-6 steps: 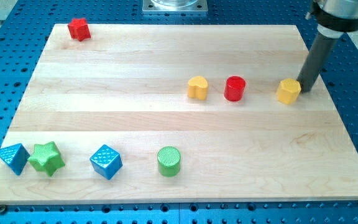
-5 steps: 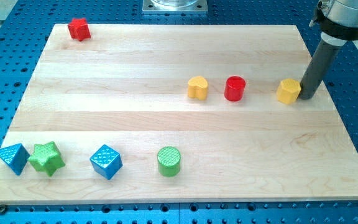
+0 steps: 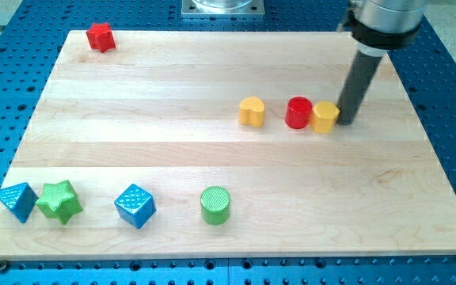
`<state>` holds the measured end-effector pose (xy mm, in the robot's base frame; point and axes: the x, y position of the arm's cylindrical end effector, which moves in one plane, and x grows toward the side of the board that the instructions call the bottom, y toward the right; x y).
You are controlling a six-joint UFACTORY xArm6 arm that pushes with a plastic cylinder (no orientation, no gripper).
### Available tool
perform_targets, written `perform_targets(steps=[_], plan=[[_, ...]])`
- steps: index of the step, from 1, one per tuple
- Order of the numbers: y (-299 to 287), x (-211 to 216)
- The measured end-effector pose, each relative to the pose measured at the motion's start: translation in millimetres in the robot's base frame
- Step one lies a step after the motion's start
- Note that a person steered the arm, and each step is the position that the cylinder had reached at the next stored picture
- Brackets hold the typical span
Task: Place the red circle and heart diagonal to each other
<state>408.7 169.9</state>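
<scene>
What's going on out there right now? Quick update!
My tip against the yellow block, on its right. Yellow block touching red circle. Yellow heart level with the circle, to its left, not diagonal yet.

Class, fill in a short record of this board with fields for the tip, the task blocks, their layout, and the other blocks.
tip: my tip is at the right side of a yellow block
task blocks: red circle; yellow heart
layout: heart, red circle and yellow block in a row, left to right; yellow block against the circle
top left corner: red block
bottom row: blue block, green star, blue cube, green circle
</scene>
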Motion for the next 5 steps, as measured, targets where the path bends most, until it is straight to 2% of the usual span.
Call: perform_targets(steps=[1, 2, 4, 5], plan=[[-57, -12], [-81, -16], [-37, 26], [-48, 34]])
